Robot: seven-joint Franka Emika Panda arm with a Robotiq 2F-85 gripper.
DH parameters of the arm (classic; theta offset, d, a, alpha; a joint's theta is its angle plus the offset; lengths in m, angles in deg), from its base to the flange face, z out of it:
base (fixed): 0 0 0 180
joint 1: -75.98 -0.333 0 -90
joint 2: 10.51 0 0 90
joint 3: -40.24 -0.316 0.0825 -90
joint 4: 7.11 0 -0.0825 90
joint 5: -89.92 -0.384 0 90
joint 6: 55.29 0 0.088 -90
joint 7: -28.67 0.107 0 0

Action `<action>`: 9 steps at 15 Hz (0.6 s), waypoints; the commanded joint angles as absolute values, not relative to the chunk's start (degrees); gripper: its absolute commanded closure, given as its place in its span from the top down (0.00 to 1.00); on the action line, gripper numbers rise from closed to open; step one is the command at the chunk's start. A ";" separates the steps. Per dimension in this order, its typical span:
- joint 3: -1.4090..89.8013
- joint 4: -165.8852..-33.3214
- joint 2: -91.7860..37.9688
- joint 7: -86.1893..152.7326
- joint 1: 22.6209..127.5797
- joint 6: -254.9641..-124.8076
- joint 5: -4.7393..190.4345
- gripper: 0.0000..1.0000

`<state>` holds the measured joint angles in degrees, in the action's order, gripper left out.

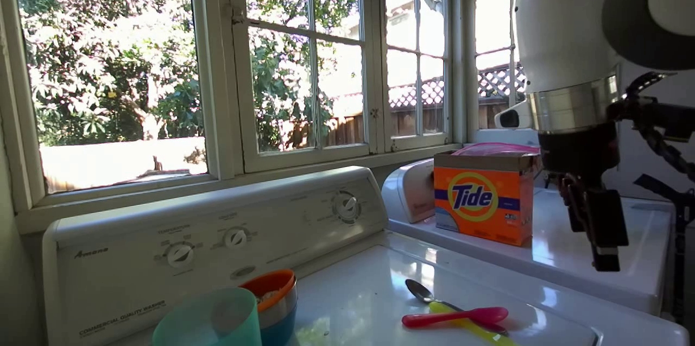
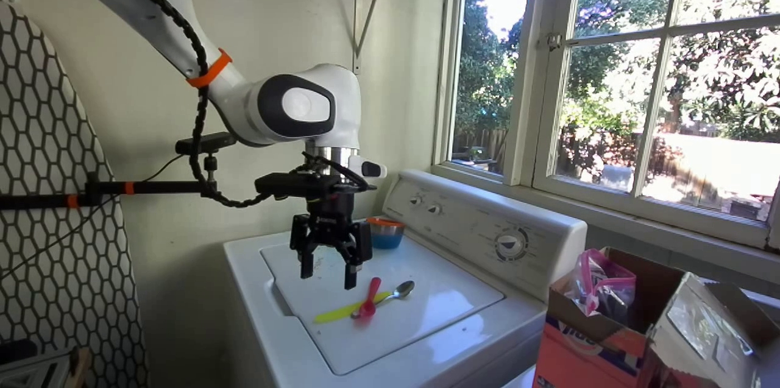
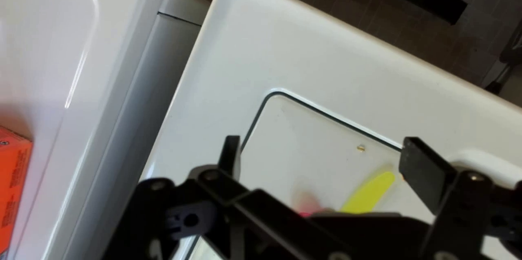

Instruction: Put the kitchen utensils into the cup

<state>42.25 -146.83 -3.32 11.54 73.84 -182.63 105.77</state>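
A pink-red spoon lies across a yellow-green utensil and a silver spoon on the white washer lid. The crossed pile also shows in an exterior view: pink-red spoon, yellow-green utensil, silver spoon. A teal cup stands beside an orange-rimmed cup, also visible at the back of the lid. My gripper points down above the lid, open and empty. In the wrist view, the gripper partly hides the yellow-green utensil; the silver spoon is hidden.
The washer's control panel rises along the back, below the windows. An orange Tide box stands on the neighbouring white machine, with its flaps open in an exterior view. A wall is beside the washer's far side.
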 commanded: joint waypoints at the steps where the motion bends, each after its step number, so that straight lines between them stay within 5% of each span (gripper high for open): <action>1: 41.43 -139.13 -15.41 12.67 75.02 -186.48 110.71 1.00; 9: 38.03 -123.60 -31.26 9.75 73.96 -188.55 106.47 1.00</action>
